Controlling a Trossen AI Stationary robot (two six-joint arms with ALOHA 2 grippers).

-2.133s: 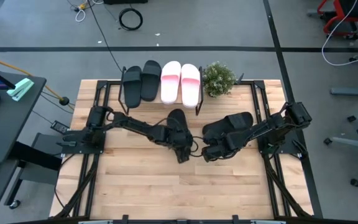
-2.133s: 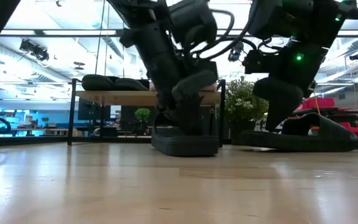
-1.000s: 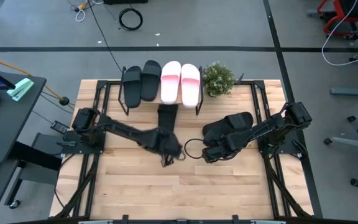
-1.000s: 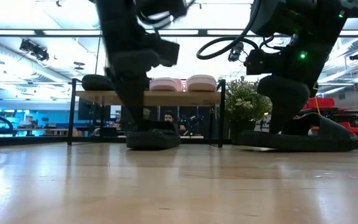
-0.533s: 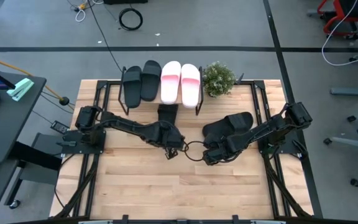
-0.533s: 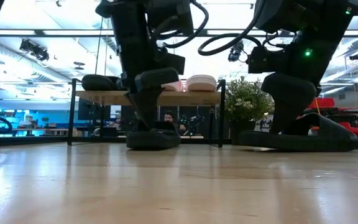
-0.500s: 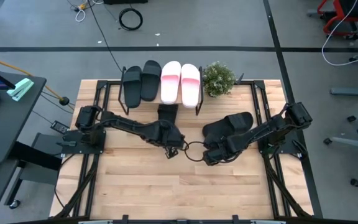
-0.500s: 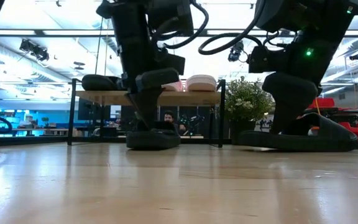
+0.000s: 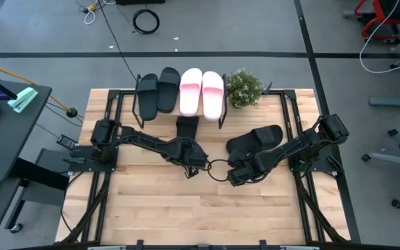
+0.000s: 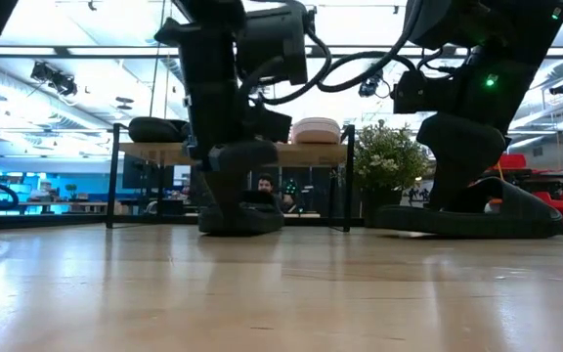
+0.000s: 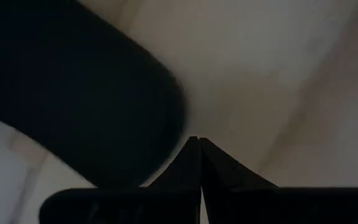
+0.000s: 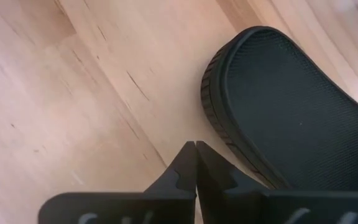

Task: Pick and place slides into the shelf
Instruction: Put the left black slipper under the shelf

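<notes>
Two black slides [image 9: 157, 92] and two pale pink slides [image 9: 201, 92] lie on the shelf's top board [image 10: 164, 152]. A fifth black slide [image 9: 187, 126] lies flat on its sole, partly under the shelf. My left gripper [image 9: 194, 169] is shut and low, just on the near side of this slide, whose rounded end [image 11: 73, 93] fills its wrist view. The sixth black slide [image 9: 259, 139] lies flat on the table's right half. My right gripper [image 9: 233, 175] is shut, close to that slide's rounded near end [image 12: 278, 93]. My left gripper [image 11: 199, 142] points down with its shut tips right beside the slide's rounded end; I cannot tell whether it touches. My right gripper [image 12: 195, 146] points down with its shut tips next to the other slide's sole edge [image 12: 211, 115]; touching or apart, I cannot tell.
A small green potted plant [image 9: 244, 87] stands at the shelf's right end. Black frame rails [image 9: 113, 114] run along the table's left and right sides. Bare wooden table [image 9: 200, 208] spreads across the near half.
My left gripper has moved toward the table's left and slightly toward the far edge, and has come down in front of the slide under the shelf. That slide has moved toward the far edge and the table's left. My right gripper has kept nearly still.
</notes>
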